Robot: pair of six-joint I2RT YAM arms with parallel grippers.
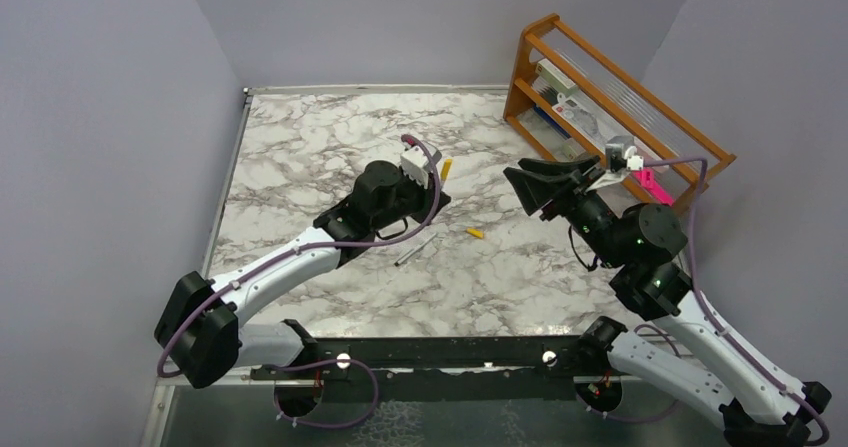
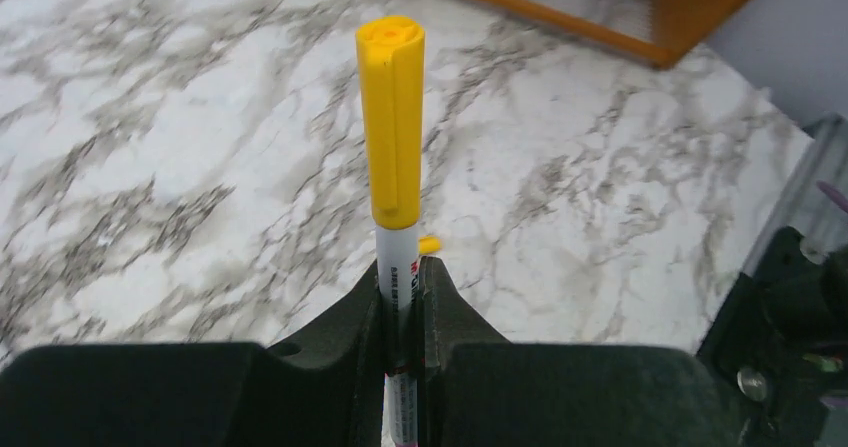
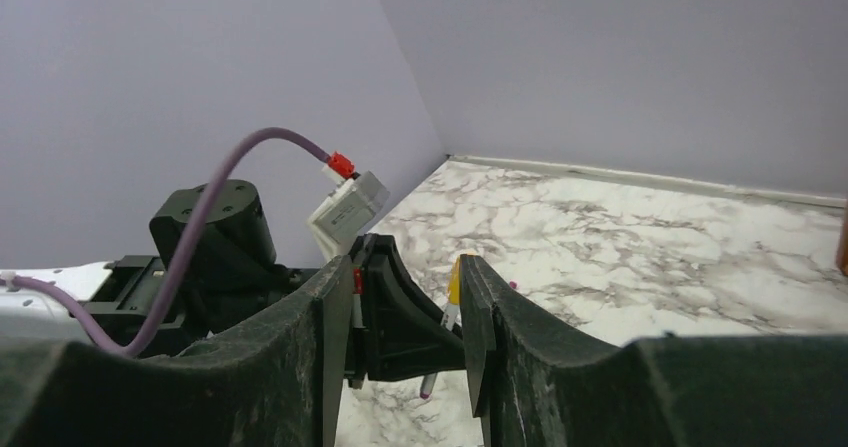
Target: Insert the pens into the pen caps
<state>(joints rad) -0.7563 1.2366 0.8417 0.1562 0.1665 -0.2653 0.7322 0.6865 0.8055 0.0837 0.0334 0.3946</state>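
Right of the left gripper (image 2: 400,289), clenched on a slim white pen (image 2: 395,257) standing across its fingers under a yellow plastic cap (image 2: 390,117), the right gripper (image 3: 405,307) hangs released, empty.

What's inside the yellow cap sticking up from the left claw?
The white pen runs up into the yellow cap, gripped by the left gripper. Its tip is covered by the cap.
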